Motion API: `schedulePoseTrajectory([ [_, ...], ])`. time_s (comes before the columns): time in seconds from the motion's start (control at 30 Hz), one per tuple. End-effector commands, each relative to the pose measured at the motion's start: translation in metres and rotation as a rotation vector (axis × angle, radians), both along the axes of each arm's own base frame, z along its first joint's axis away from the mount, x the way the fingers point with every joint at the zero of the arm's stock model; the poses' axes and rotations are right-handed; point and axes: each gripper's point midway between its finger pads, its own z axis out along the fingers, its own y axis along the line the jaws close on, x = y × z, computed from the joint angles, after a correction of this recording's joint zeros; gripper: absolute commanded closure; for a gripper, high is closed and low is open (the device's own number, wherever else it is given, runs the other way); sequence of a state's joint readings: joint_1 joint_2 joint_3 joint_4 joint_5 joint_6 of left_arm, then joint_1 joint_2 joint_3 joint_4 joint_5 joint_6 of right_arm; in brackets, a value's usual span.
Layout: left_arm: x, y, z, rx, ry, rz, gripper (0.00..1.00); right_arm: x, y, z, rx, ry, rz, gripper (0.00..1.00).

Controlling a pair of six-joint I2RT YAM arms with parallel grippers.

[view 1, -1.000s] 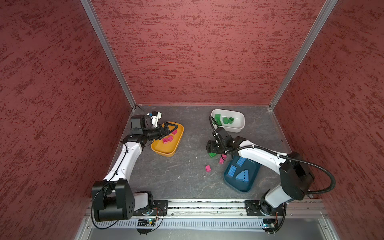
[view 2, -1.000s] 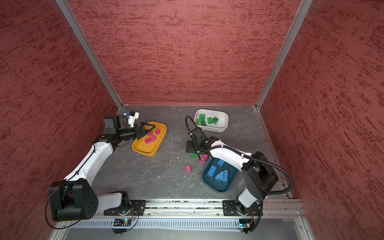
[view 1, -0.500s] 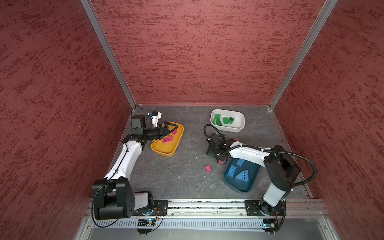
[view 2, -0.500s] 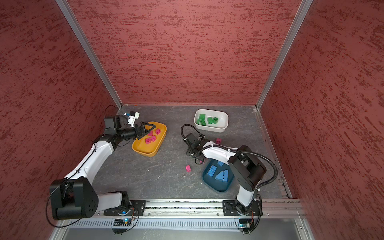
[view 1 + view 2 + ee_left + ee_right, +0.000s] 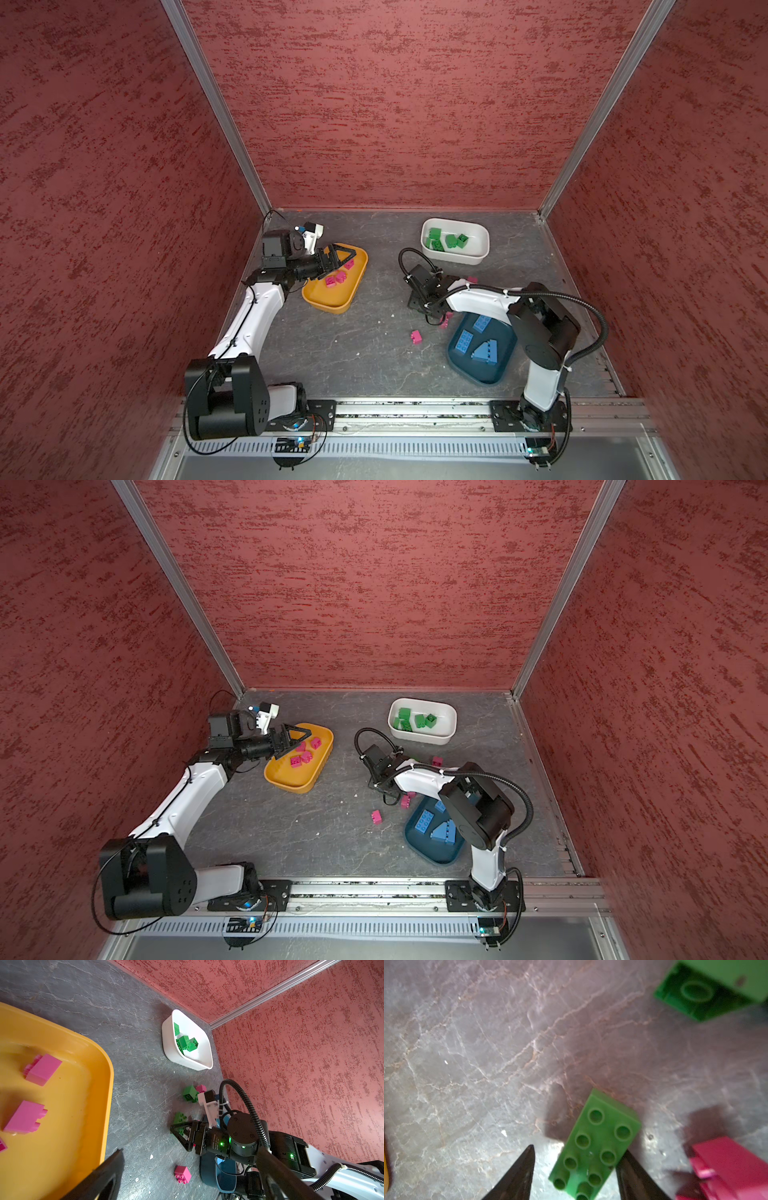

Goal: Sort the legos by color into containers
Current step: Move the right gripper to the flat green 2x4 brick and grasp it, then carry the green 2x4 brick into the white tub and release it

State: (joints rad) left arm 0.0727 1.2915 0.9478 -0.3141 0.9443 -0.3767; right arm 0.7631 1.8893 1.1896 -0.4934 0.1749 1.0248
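desk [image 5: 357,361]: grey, marbled; carries three bins.
yellow tray [image 5: 332,301]: far left. Holds pink bricks [image 5: 296,761]; three counted for sure. The left pincer covers part of the tray, so the full count is unclear.
white bin [image 5: 478,251]: far right. Holds green bricks [image 5: 451,241] in a heap, about four; too tightly packed for a firm count.
teal bin [image 5: 482,376]: near right. Holds blue bricks [image 5: 463,341]; three seen, two flat and one sloped brick [image 5: 485,351]. The right arm [image 5: 478,299] covers the bin's far end.
loose pink, on the desk: four. One brick [image 5: 416,336] mid-desk, two bricks [image 5: 446,321] just beside the teal bin's far-left rim, one brick [image 5: 471,279] on the far side of the right arm.
loose green, on the desk: two, between white bin and teal bin. The long green brick [image 5: 604,1126] lies studs up; the tipped green brick [image 5: 708,991] lies on its side near it.
left pincer [image 5: 338,259]: spread wide, nothing between the fingers, above the yellow tray's far end.
right pincer [image 5: 578,1149]: low over the desk, part spread, straddling the long green brick. One finger [image 5: 633,1176] is against the brick's side; the other finger [image 5: 517,1176] is apart from it, with desk showing between.
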Motion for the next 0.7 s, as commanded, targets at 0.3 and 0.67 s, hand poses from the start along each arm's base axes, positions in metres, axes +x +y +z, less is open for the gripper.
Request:
schedulePoseTrajectory([
  [0.3, -0.002, 0.0, -0.001, 0.01, -0.015, -0.017, 0.0, 0.011, -0.007, -0.008, -0.295, -0.04, 0.115, 0.54],
  [0.67, 0.002, 0.0, 0.0, 0.006, -0.013, -0.008, 0.01, 0.018, -0.017, 0.047, -0.346, -0.13, 0.136, 0.73],
])
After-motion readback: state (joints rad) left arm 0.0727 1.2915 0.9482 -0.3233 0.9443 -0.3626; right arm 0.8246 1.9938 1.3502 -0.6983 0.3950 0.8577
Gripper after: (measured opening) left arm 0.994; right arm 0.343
